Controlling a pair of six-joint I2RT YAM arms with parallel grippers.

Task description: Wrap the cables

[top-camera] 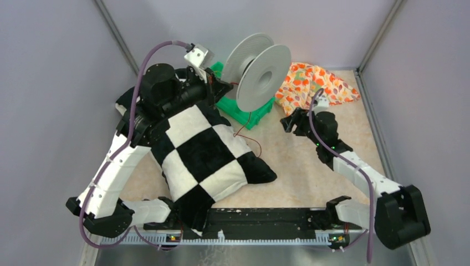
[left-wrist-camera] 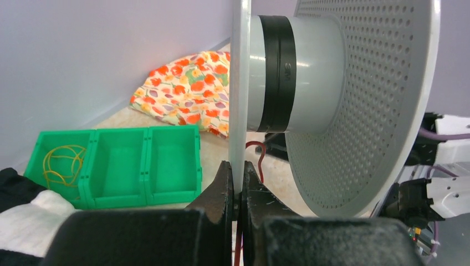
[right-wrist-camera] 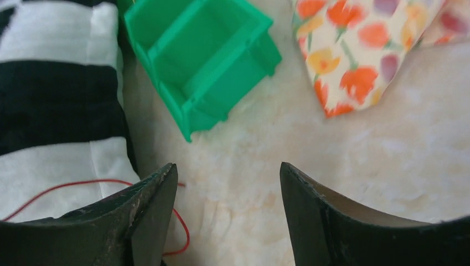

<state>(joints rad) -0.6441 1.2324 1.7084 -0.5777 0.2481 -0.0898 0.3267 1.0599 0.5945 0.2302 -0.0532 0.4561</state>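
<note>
Tabletop (top-camera: 302, 163) gap between spool (top-camera: 260, 72) and right hand (top-camera: 288, 123)

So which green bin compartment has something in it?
The leftmost compartment in the left wrist view: it holds thin yellow loops; the other two look empty.

Spool (left-wrist-camera: 360, 111) cropped at top, cable (left-wrist-camera: 262, 160) hidden behind jaws
</note>
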